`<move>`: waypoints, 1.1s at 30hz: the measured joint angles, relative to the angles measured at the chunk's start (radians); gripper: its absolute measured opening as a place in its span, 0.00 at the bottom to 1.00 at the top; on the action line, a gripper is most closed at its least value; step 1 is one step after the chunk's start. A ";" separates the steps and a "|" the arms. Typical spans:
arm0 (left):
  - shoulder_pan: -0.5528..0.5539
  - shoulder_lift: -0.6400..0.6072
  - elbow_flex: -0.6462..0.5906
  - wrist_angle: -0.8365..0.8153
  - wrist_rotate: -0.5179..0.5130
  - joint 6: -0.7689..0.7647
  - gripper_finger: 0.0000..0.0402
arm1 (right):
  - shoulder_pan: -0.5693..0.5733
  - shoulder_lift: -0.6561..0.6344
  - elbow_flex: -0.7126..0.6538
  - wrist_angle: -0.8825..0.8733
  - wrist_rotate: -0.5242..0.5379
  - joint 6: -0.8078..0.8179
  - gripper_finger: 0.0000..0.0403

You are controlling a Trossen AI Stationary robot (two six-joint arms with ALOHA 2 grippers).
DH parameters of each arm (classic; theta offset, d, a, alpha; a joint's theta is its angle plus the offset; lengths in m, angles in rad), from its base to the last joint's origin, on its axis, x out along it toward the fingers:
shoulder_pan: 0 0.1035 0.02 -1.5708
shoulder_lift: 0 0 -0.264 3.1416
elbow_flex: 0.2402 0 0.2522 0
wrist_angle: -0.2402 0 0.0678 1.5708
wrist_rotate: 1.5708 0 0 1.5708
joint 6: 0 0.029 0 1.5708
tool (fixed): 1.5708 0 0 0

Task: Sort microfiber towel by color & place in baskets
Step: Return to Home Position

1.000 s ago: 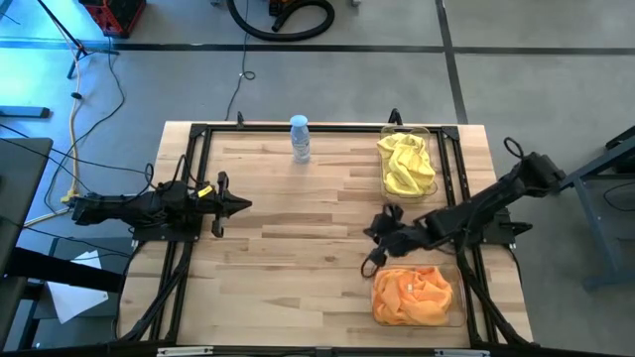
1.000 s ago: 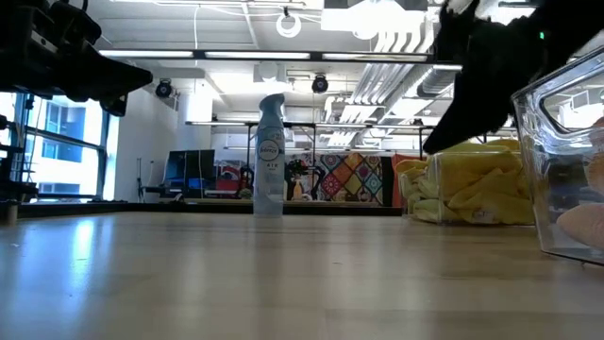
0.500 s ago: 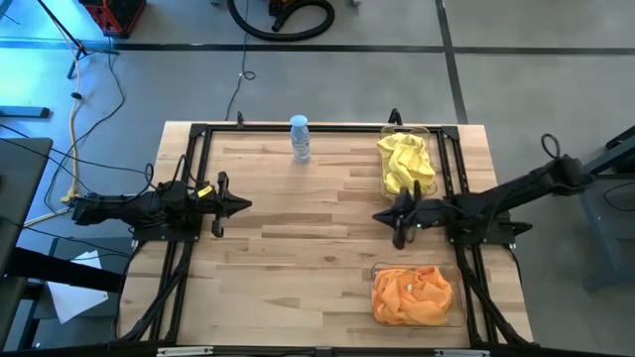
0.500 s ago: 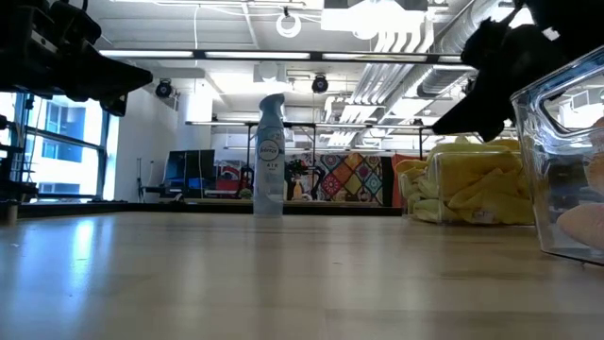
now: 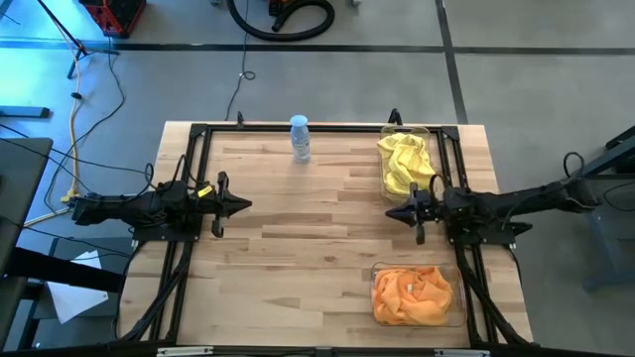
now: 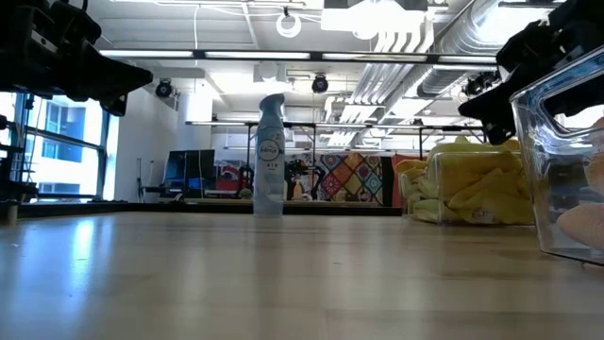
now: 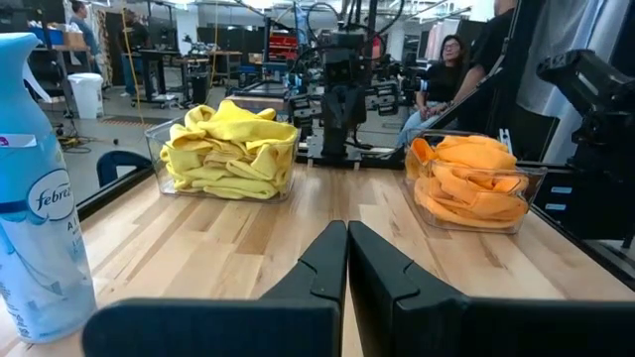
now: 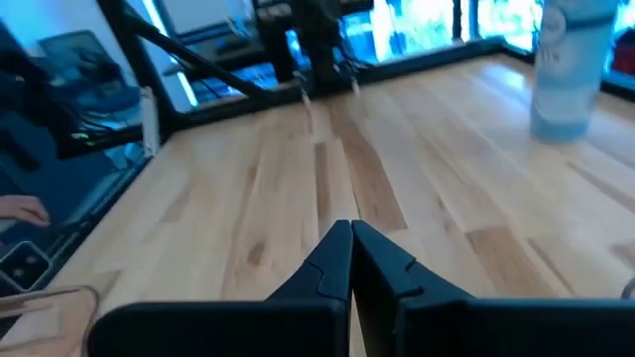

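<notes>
Yellow towels (image 5: 406, 164) fill the clear basket (image 5: 431, 133) at the table's far right; they also show in the left wrist view (image 7: 228, 149). Orange towels (image 5: 412, 296) lie in the clear basket (image 5: 460, 297) at the near right, seen too in the left wrist view (image 7: 466, 183). My right gripper (image 5: 390, 214) hovers shut between the two baskets, pointing toward the table's left. My left gripper (image 5: 246, 206) waits shut at the table's left side, touching nothing.
A spray bottle (image 5: 300, 138) stands upright at the far middle of the table. A black metal frame (image 5: 298, 127) runs around the table edges. Bare wood lies between the two grippers. People sit beyond the table in the left wrist view.
My right gripper has risen from beside the orange basket, drawn back toward the table's right edge, and now points level toward the left between the two baskets. The towels and my left arm have stayed still.
</notes>
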 joint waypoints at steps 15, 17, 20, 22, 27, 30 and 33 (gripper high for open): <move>0.000 0.000 0.000 0.000 0.000 0.000 0.00 | -0.097 -0.382 -0.034 -0.109 -0.141 -0.116 0.00; 0.000 0.000 0.000 0.000 0.000 0.000 0.00 | -0.109 -0.427 -0.034 -0.175 -0.141 -0.101 0.00; 0.000 0.000 0.000 0.000 0.000 0.000 0.00 | -0.120 -0.489 -0.033 -0.256 -0.141 -0.070 0.00; 0.000 0.000 0.000 0.000 0.000 0.000 0.00 | -0.123 -0.495 -0.022 -0.275 -0.158 -0.070 0.00; 0.000 0.000 0.000 0.000 0.000 0.000 0.00 | -0.123 -0.491 0.020 -0.401 -0.155 -0.054 0.00; 0.000 0.000 0.000 0.000 0.000 0.000 0.00 | -0.123 -0.490 0.026 -0.435 -0.160 -0.046 0.00; 0.000 0.000 0.000 0.000 0.000 0.000 0.00 | -0.123 -0.490 0.026 -0.436 -0.164 -0.055 0.00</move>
